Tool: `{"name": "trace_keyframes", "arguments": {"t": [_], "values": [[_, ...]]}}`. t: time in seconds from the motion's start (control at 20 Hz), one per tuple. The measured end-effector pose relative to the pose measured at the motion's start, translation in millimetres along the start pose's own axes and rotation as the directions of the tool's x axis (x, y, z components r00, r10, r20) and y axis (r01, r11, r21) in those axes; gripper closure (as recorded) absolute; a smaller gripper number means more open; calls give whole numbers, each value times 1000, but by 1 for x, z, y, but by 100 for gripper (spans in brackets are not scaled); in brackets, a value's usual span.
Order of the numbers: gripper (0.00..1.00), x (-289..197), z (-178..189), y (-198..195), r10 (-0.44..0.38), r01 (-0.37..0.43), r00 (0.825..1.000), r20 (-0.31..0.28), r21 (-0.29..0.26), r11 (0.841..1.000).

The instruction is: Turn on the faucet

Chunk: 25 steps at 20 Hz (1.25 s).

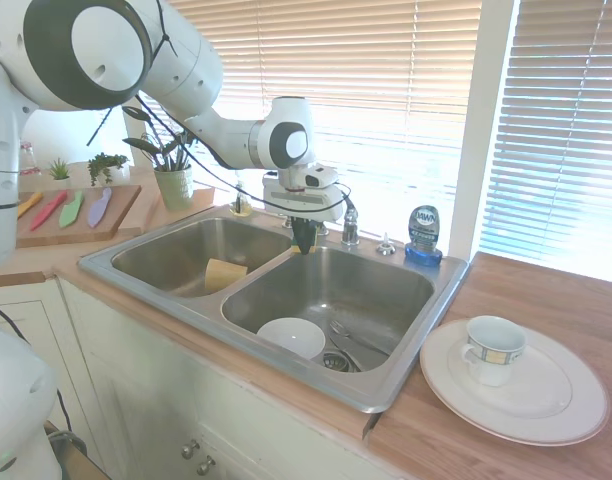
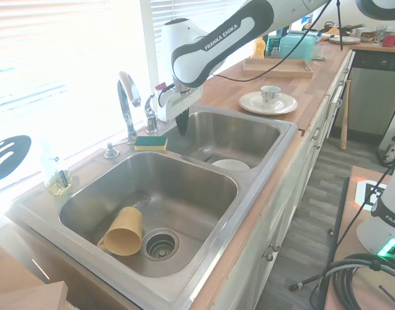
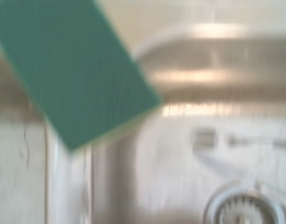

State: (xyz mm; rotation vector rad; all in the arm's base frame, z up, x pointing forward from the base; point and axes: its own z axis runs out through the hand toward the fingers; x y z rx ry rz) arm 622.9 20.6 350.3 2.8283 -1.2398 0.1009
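- Inspecting from the left of the second exterior view: the faucet (image 2: 126, 97) rises as a thin chrome gooseneck on the back ledge of the sink (image 2: 262, 187), just beside the gripper (image 2: 182, 123) on its window side.
- A small chrome handle (image 2: 150, 120) stands at the spout's base, between spout and gripper, near the fingers but apart from them.
- A green-and-yellow sponge (image 2: 151, 142) lies on the ledge, just below and beside the gripper; the wrist view shows its green face close by.
- The gripper points down over the divider; fingers appear drawn close together and hold nothing.
- Judgement on handling: the fitting is rigid, fixed metal; polished chrome is likely slippery. The handle is small, so contact belongs squarely on it, not on the spout.
- No water is seen at the spout.
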Motion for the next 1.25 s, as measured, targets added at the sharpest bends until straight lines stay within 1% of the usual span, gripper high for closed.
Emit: {"name": "trace_keyframes", "arguments": {"t": [0.3, 0.55, 0.75, 0.8, 1.25], "values": [[100, -46, -17, 42, 13, -13, 1000, 27, -10, 1000], [100, -79, -23, 74, 23, -22, 999, 36, -10, 1000], [100, -95, -23, 97, 31, -30, 999, 39, -8, 1000], [0, -98, -22, 101, 33, -33, 999, 40, -5, 999], [0, -115, -13, 119, 45, -45, 998, 49, 4, 999]]}}
